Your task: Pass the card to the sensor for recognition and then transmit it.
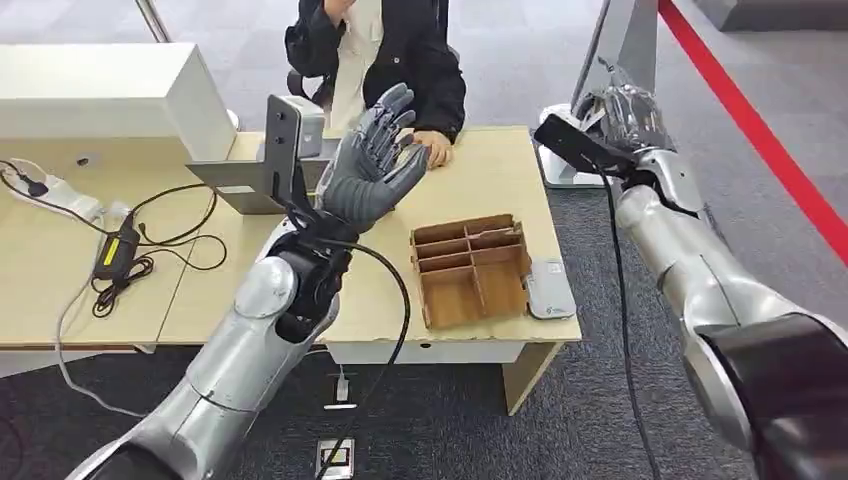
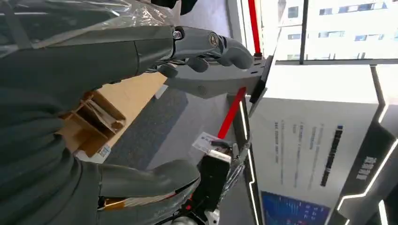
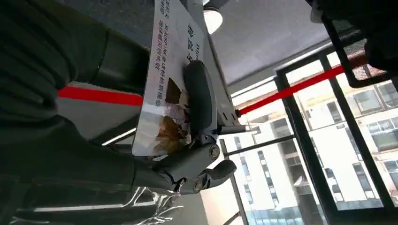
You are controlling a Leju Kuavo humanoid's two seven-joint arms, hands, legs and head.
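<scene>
office desk [image 1: 480, 170] below; my right hand [image 1: 622, 112] fingers clamp the card [image 3: 171, 79], off the table. left hand [image 1: 375, 165] fingers spread, empty. sensing and handover look undone.

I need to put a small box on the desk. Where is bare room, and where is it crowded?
Bare wood lies between the cables and the left arm, and between the person's hand and the wooden organizer. It is crowded at the far left around the white box and grey stand.
</scene>
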